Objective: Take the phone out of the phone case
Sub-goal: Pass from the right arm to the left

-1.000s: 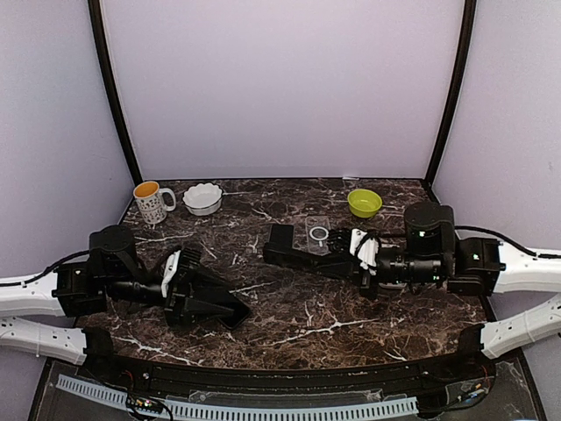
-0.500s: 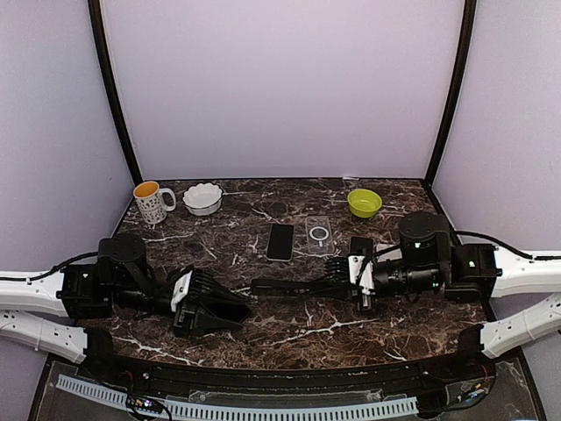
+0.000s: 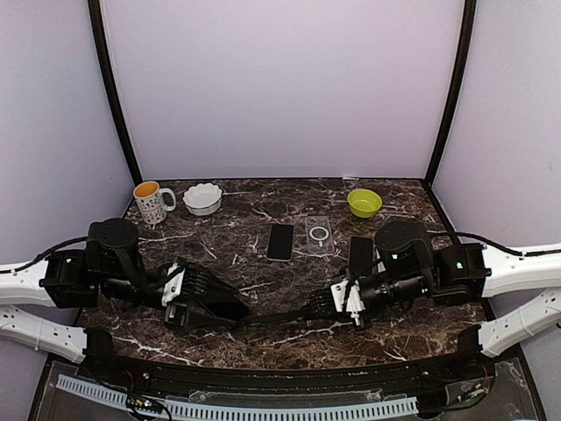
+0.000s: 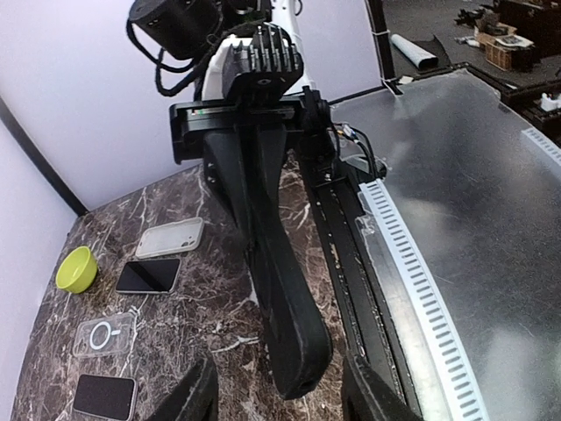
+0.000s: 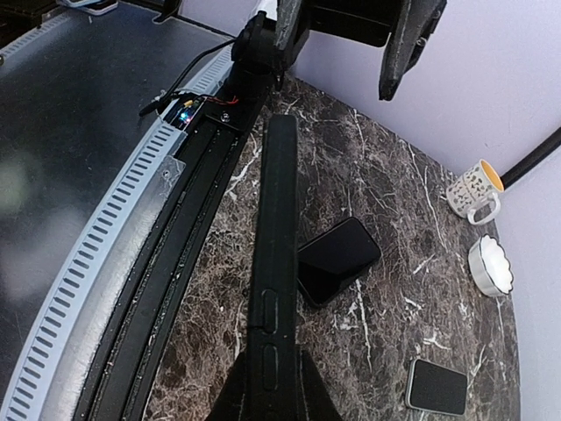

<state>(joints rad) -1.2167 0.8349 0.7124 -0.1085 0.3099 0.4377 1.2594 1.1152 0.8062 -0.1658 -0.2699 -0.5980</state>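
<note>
Swung down from the frame's middle to the lower centre of the top view, the phone, apparently still cased, is clamped edge-on in the right fingers, its tip just beside the spread, empty left fingers, likely readying a two-handed peel

The table is dark stone with thin white lines all over it; a pale purple back wall stands behind it; a left wall and a right wall are the same purple; a black left pole and a black right pole run up the back corners; a shiny gray metal sheet lies past the near edge, beside a white strip full of little slots; the light is soft and even.
</note>
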